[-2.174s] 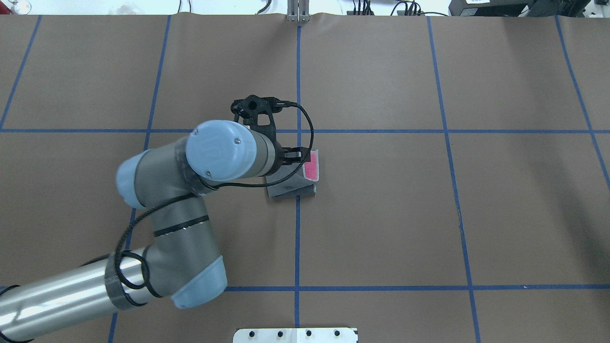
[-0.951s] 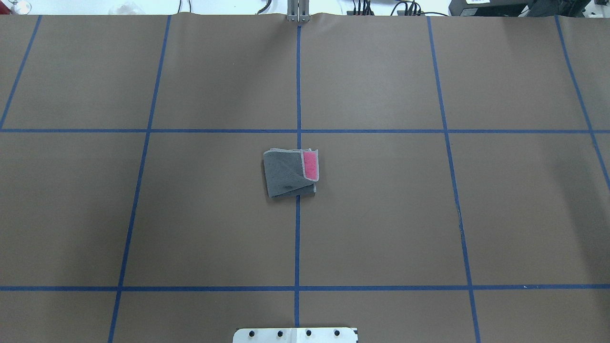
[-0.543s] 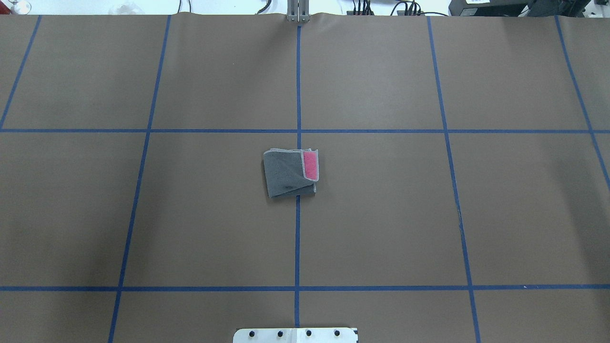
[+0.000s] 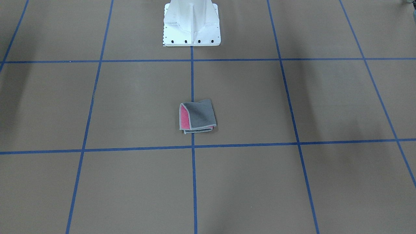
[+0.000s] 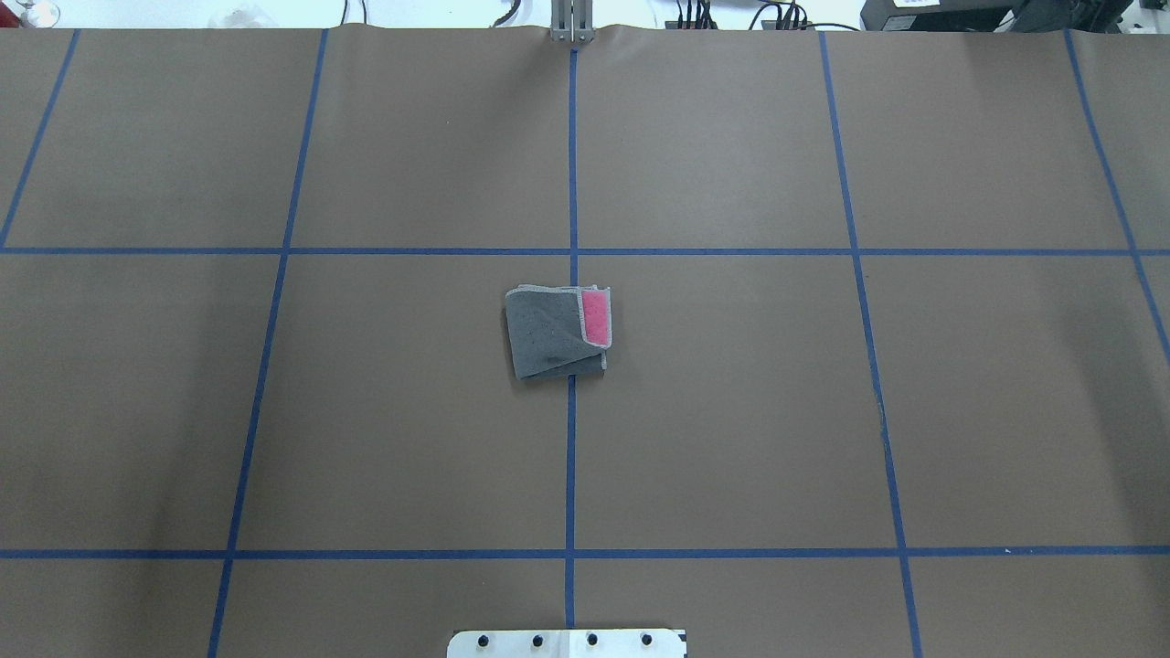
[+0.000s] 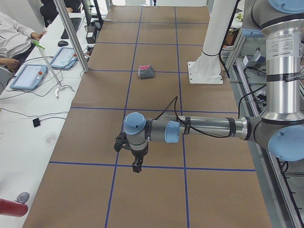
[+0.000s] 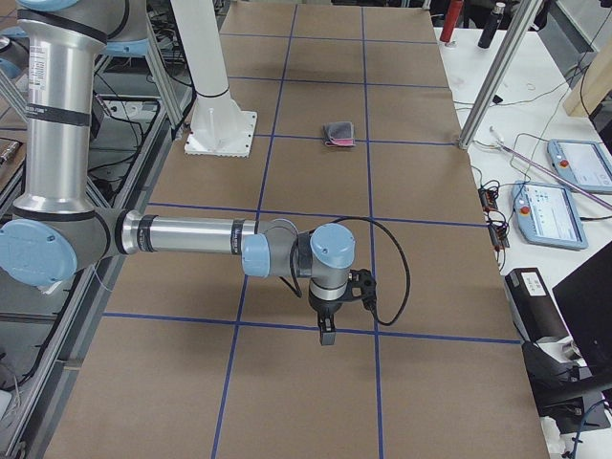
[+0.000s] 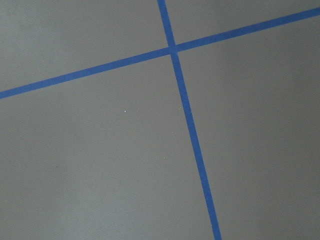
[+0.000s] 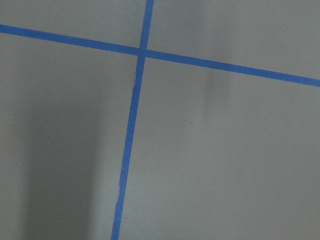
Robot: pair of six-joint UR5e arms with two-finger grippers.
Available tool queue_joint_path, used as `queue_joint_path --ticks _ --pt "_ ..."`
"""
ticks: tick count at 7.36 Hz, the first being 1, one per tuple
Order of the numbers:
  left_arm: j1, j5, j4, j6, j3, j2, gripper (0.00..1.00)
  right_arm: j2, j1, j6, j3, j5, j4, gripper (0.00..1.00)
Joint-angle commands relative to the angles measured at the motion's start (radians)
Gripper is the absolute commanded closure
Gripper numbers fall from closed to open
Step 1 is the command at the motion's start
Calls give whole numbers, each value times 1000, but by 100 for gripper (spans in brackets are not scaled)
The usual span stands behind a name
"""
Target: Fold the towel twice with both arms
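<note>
Towel: the towel (image 5: 558,332) lay folded into a small square near the middle of the table (image 5: 731,411), across the centre tape line (image 5: 570,457). It was well apart from both arms.
Towel faces: the dark grey face was on top. A pink strip showed along the side toward the robot's right, and light grey edging ran round the layers.
Left arm: the left arm (image 6: 204,127) reached out over the table's left end, wrist turned down.
Left gripper: the left gripper (image 6: 136,166) pointed down well above the table. It showed only from the side, so whether its fingers were spread or closed could not be told.
Right arm: the right arm (image 7: 191,234) reached out over the table's right end, wrist turned down.
Right gripper: the right gripper (image 7: 326,335) hung well above the table. Its grip could not be told either.
Wrist cameras: each showed only the brown cover and a crossing of blue tape.
Base: the white pedestal (image 4: 191,26) stood at the robot's edge, in line with the centre tape.
Bench: a person's sleeve (image 6: 14,33) rested at a white bench beside tablets (image 6: 28,76).
</note>
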Motion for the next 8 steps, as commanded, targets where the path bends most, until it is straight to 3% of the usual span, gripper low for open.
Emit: queue_joint_path --ticks 1,8 --pt "-1 -1 -1 -9 -1 -1 0 1 0 0 1 0 0 0" --pt "4 12 3 -4 2 -4 0 1 0 0 -2 0 17 0"
